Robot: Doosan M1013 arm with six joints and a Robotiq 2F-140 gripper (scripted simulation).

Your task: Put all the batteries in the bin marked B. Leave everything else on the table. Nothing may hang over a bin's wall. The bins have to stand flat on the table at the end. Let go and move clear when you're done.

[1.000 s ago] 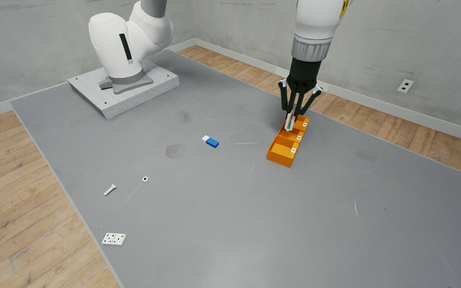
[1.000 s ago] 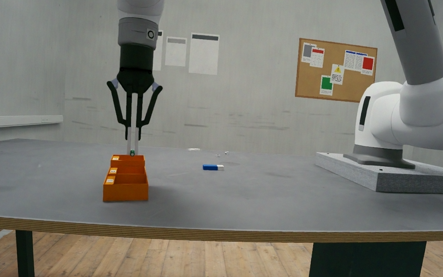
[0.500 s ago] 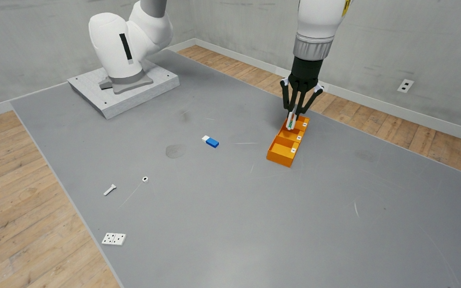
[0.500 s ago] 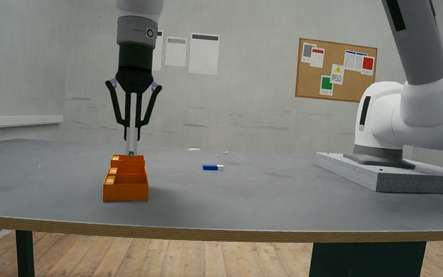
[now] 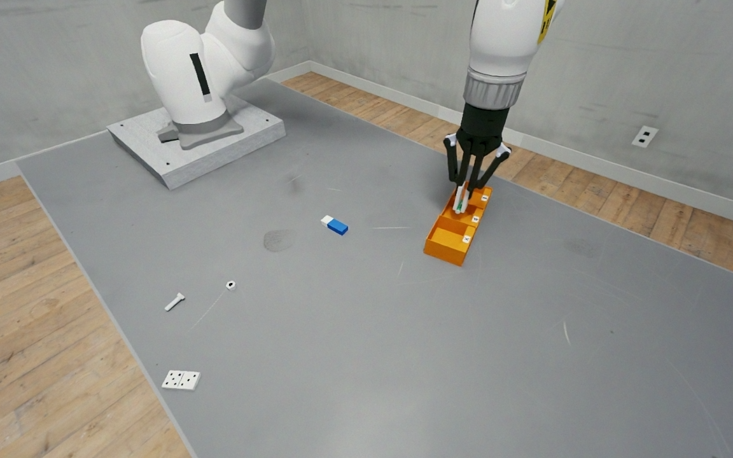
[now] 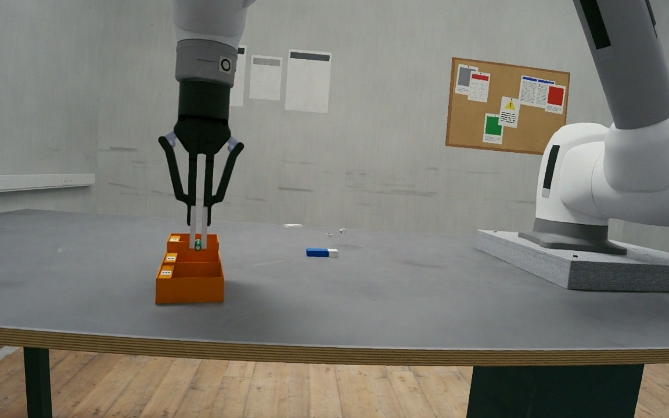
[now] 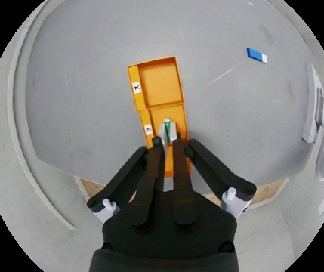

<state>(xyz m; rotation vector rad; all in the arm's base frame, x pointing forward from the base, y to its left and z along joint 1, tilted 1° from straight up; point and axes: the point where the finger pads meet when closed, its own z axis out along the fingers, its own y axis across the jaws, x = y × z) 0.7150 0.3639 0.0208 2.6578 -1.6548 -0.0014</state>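
Observation:
A green battery with a pale end is held between the fingertips. My gripper is shut on it, pointing down. They are over the middle compartment of a row of three orange bins, close to rim height; the exact height is hard to tell. That middle bin bears the label B. The bin marked X looks empty. The third bin has a hard-to-read label, and its floor is partly hidden. No other battery shows.
A blue and white eraser lies on the table beside the bins. Farther off lie a hex nut, a bolt and a white domino. The arm's base plate stands at the table's edge.

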